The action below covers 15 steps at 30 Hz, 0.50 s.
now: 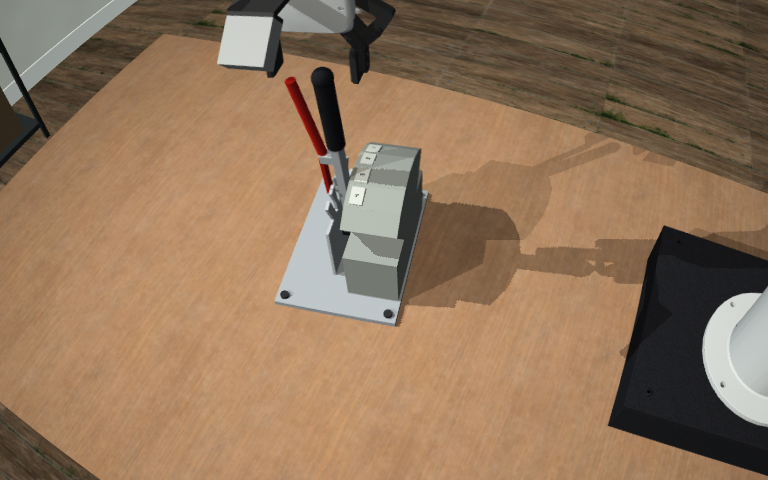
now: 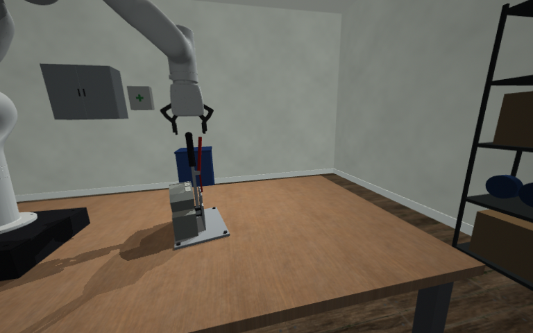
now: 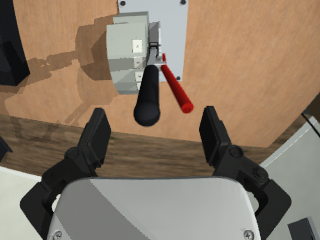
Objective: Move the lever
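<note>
The lever's black handle [image 1: 328,110] [image 2: 190,150] [image 3: 150,94] stands nearly upright on a grey notched block [image 1: 379,198] [image 2: 182,214] [image 3: 127,54], which sits on a grey base plate [image 1: 305,288] [image 2: 215,227] [image 3: 175,16]. The red bar [image 1: 305,121] [image 2: 200,150] [image 3: 176,90] is splayed away from the handle. Small number plates [image 1: 357,195] run along the block's top; their digits are too small to read. My gripper [image 1: 316,69] [image 2: 189,131] [image 3: 154,118] is open and empty, just above the handle's knob, its fingers level with neither the handle nor the bar.
The robot's black base [image 1: 679,316] [image 2: 39,231] stands at one end of the wooden table [image 1: 141,283] [image 2: 314,235]. A blue bin [image 2: 207,164] stands behind the table by the wall. A black shelf rack [image 2: 477,129] stands off the table's far side.
</note>
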Motion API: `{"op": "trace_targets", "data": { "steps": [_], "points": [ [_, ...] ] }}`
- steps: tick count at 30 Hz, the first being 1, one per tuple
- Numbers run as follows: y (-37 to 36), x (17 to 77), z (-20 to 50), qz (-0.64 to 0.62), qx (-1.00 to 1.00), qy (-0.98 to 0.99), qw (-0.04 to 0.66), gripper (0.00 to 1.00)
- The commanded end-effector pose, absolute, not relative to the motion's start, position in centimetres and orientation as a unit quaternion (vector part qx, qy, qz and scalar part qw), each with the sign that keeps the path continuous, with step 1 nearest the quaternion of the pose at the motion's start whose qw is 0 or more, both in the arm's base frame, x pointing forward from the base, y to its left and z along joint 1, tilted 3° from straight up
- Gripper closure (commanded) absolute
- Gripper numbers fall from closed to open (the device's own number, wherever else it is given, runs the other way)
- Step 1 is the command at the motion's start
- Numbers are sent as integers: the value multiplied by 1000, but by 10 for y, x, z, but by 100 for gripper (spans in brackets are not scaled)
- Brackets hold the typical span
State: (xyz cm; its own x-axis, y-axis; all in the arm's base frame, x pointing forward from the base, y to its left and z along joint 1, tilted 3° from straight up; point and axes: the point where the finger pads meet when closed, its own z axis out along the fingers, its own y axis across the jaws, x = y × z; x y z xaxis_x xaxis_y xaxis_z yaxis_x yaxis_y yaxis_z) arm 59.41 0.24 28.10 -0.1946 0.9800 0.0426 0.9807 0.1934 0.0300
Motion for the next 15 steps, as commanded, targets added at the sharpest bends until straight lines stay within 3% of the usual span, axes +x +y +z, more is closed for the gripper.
{"op": "trace_targets", "data": {
  "steps": [1, 15],
  "points": [
    [3, 595, 273, -26, -635, -772, 6, 1],
    [4, 596, 251, -26, -635, -772, 6, 1]
  ]
}}
